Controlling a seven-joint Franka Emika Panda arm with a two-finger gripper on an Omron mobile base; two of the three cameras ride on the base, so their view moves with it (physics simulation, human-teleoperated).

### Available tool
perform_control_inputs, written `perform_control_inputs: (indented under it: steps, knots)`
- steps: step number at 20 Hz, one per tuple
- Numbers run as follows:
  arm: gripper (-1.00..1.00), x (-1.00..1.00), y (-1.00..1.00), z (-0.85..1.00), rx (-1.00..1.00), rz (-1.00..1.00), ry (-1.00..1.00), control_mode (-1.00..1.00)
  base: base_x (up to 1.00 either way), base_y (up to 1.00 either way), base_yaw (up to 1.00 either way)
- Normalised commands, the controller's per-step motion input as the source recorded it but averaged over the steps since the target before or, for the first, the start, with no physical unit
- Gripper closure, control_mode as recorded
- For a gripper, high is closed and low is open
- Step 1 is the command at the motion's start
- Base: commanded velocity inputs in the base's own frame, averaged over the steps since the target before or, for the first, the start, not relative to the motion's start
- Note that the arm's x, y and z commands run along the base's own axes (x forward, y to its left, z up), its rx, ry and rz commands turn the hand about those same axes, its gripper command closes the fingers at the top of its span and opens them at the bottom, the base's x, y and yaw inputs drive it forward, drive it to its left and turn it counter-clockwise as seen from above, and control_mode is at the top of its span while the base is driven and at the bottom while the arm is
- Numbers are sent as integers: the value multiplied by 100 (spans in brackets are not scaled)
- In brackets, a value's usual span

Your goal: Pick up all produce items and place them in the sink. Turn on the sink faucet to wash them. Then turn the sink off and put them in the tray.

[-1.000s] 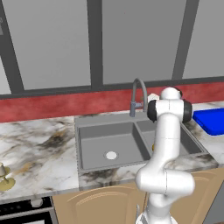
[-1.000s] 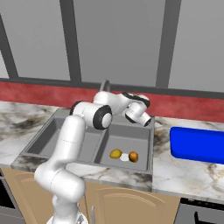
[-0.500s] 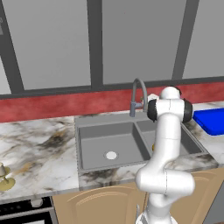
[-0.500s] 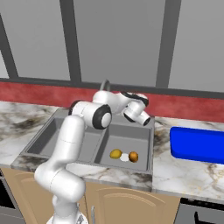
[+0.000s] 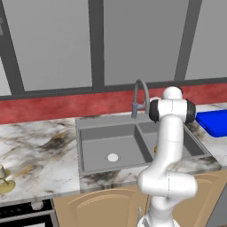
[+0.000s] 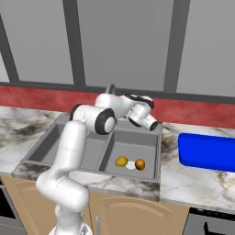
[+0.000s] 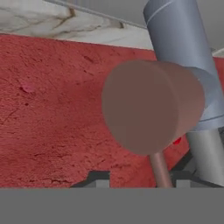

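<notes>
In the hand view the gripper [image 7: 131, 181] sits right against the faucet handle [image 7: 153, 111], whose thin lever [image 7: 161, 170] runs down between the two fingertips; whether they clamp it I cannot tell. The arm reaches forward over the sink [image 6: 55, 133] toward the sink faucet [image 5: 141, 95]. Behind the handle rises the red wall. Both fruits, yellow [image 6: 121, 161] and orange [image 6: 140, 164], lie in the right basin.

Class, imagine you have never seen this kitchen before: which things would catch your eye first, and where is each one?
The white arm bends across the grey double sink, its hand up against the gooseneck faucet at the red back wall. In the sink's right basin lie an oval yellow fruit and a round orange fruit. A bright blue tray sits on the marble counter to the right.
</notes>
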Motion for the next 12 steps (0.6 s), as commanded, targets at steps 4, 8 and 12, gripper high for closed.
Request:
perform_control_inputs:
  steps: [4,8,12]
  knots:
    - [100,9,-83,-11,6,-11,15,-100,0,0,0]
    - [100,9,-93,-17,7,-11,13,-100,0,0,0]
    - [100,2,-96,-22,6,-9,10,-100,0,0,0]
